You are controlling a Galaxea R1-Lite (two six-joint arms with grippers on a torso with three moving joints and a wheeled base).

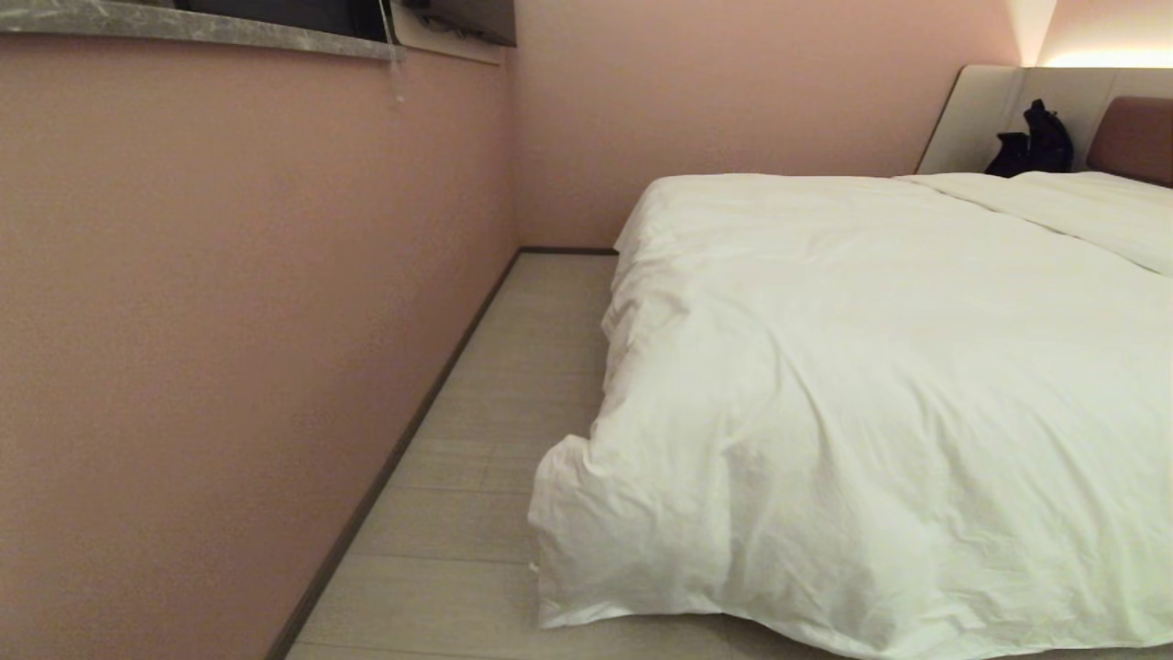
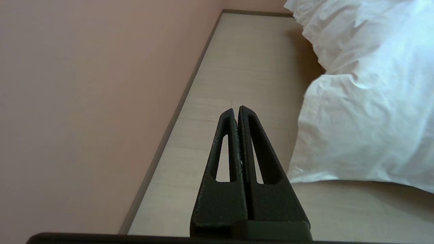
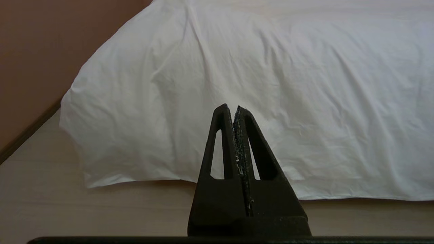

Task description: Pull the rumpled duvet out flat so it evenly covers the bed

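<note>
The puffy white duvet (image 1: 871, 394) lies spread over the bed, softly wrinkled, and its near corner (image 1: 586, 541) hangs down to the floor. The bed's brown headboard (image 1: 1136, 137) in its pale surround shows at the far right. Neither arm appears in the head view. My left gripper (image 2: 236, 110) is shut with nothing in it, held over the floor strip beside the duvet (image 2: 366, 101). My right gripper (image 3: 234, 108) is also shut and empty, a short way in front of the duvet's hanging foot edge (image 3: 271, 101), not touching it.
A pink wall (image 1: 229, 321) runs along the left, leaving a narrow strip of pale wood floor (image 1: 476, 440) between it and the bed. A dark bag (image 1: 1034, 142) sits against the headboard surround. A window ledge (image 1: 202, 32) juts out high on the wall.
</note>
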